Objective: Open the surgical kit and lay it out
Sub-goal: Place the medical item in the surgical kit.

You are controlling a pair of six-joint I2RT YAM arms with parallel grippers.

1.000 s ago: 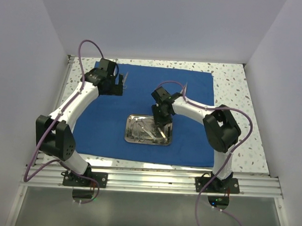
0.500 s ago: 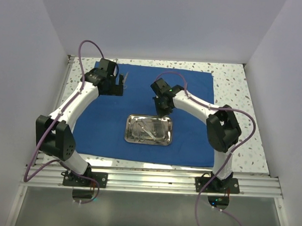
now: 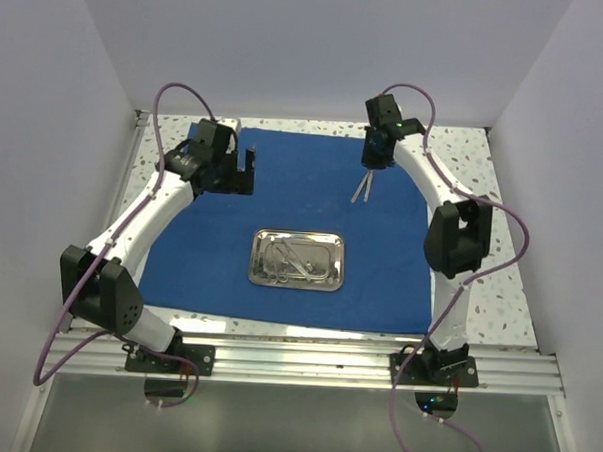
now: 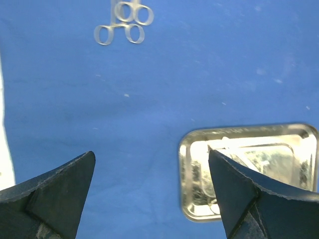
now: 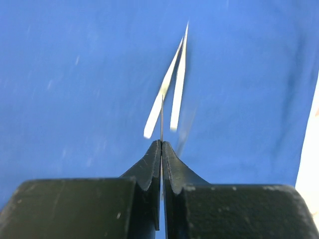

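Over the far right of the blue cloth [image 3: 283,195], right tool [image 5: 161,144] is pinched tight on a thin metal instrument [image 5: 172,84], with two others lying on the cloth below. Left tool [image 4: 151,152] hangs spread wide over the cloth's far left, gripping nothing. Steel tray [image 3: 256,260] sits mid-cloth with small instruments [image 3: 295,258] inside. Ring-handled instruments [image 4: 124,22] lie on the cloth, apart from the tray. Cloth is spread flat on the speckled tabletop [image 3: 465,158].

Speckled table [image 3: 501,295] bears blue cloth [image 3: 283,200], seemingly flat.
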